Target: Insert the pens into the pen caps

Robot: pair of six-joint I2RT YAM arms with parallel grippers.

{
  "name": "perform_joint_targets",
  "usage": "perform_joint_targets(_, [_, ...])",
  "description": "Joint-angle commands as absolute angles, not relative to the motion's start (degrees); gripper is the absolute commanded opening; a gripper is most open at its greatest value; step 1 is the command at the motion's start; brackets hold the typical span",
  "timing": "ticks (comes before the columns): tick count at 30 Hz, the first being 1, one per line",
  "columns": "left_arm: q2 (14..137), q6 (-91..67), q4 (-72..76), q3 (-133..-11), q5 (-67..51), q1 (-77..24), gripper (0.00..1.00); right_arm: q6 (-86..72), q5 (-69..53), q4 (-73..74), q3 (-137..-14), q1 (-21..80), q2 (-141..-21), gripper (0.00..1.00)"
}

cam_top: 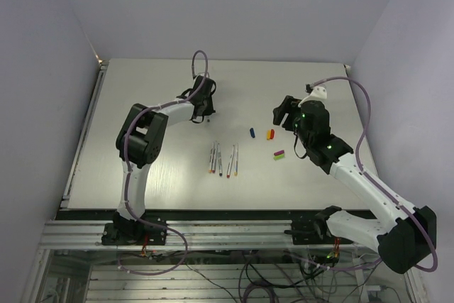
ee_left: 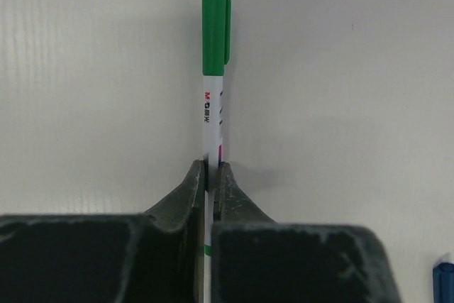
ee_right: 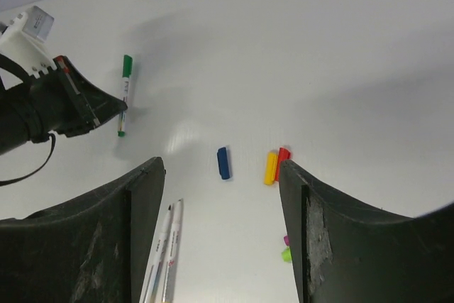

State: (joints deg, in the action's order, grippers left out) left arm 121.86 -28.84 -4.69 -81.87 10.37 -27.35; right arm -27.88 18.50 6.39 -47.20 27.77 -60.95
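Up close, left tool point(ee_left: 211, 175) clamps the green-capped pen point(ee_left: 213, 104), unclear overhead; right tool point(ee_right: 220, 172) gapes.

Marker pens point(cam_top: 218, 160) number six — five lie side by side in a row, and one green-capped pen point(ee_left: 213, 104) is apart at 11 o'clock of that row. Caps number six: one dark green cap point(ee_left: 214, 30) fitted on that lone pen, and five loose at 2 o'clock of the row — one blue cap point(ee_right: 223, 163), one yellow cap point(ee_right: 270, 168), one red cap point(ee_right: 284, 153), one purple cap point(ee_right: 286, 239), one light green cap point(ee_right: 286, 254).
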Motion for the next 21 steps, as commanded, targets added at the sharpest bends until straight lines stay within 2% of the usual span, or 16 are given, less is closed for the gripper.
perform_joint_targets(1, [124.0,-28.1,-8.0,-86.1,9.7,-26.2,0.07,-28.7,20.5,6.1,-46.2,27.8,-59.3,0.65])
perform_joint_targets(7, [126.0,-27.7,-11.1,-88.4,10.2,-25.9,0.08,-28.7,20.3,6.1,-46.0,27.8,-59.8,0.64])
perform_joint_targets(9, [126.0,-28.0,-11.3,-88.2,10.5,-25.9,0.12,-28.7,20.1,5.9,-45.9,27.8,-60.0,0.64])
perform_joint_targets(11, [125.7,-28.1,-11.1,-87.6,10.3,-25.9,0.21,-28.7,19.6,5.7,-45.7,27.8,-60.2,0.64])
perform_joint_targets(12, [125.5,-28.0,-10.7,-87.2,10.1,-25.9,0.33,-28.8,19.4,5.4,-45.6,27.8,-60.2,0.64])
perform_joint_targets(13, [125.3,-28.0,-10.6,-86.8,10.2,-25.9,0.4,-28.8,19.3,5.3,-45.5,27.8,-60.2,0.64])
perform_joint_targets(21, [121.5,-27.9,-10.7,-85.5,11.5,-25.9,0.61,-28.5,19.2,4.7,-45.3,27.8,-60.7,0.64])
